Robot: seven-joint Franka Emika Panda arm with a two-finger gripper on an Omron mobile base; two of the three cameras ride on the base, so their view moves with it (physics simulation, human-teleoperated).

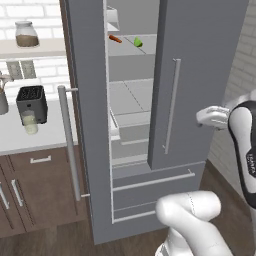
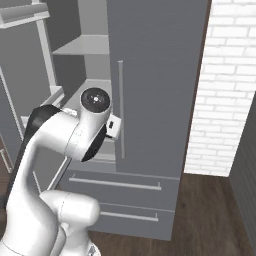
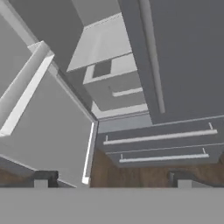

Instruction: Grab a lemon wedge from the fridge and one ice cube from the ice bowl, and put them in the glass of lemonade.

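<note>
Fridge [image 1: 200, 75] left door standing open. Wedge [image 1: 138, 42] lying on shelf, upper centre of frame. Hand [image 3: 111, 180] gaping open, empty, hovering lower right, well apart from wedge.

Even, flat rendered light, no glare; soft shading inside fridge [image 1: 132, 100]; low-res, slightly blurry edges.

The tall grey French-door fridge [image 1: 200, 75] stands right of the counter [image 1: 35, 140], its left door open. The small yellow-green lemon wedge [image 1: 138, 42] lies on an upper shelf, right of a thin orange-red stick [image 1: 115, 38].
</note>
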